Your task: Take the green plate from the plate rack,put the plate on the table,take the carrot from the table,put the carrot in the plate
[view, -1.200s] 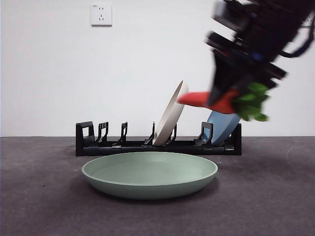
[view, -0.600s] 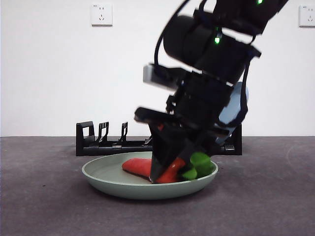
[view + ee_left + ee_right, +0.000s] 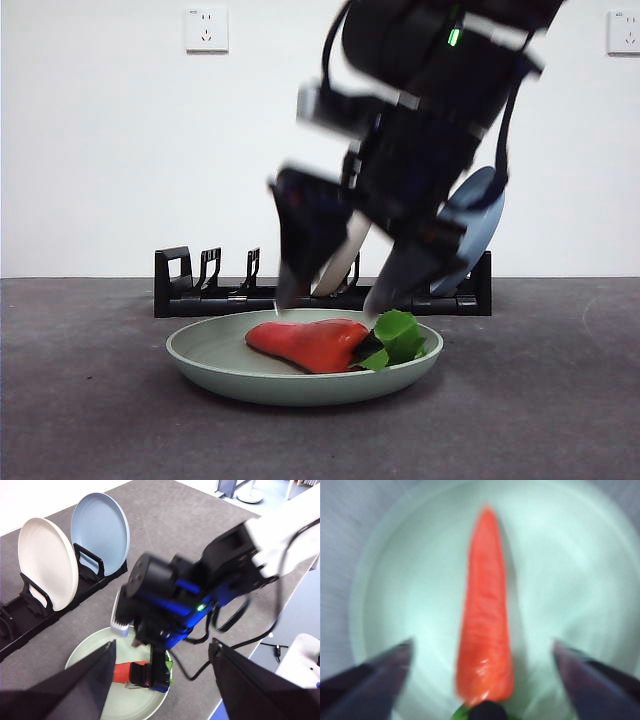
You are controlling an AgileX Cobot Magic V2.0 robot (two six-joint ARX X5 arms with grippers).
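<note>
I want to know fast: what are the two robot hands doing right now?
Right end effector: open, empty, above the carrot lying in the green plate.
Left end effector: open, holding nothing.

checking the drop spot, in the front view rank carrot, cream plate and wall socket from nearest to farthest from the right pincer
1. The carrot, lying in the green plate just beneath the open right pincer.
2. The cream plate, standing in the plate rack behind the pincer.
3. The wall socket, high on the wall, upper left.
</note>
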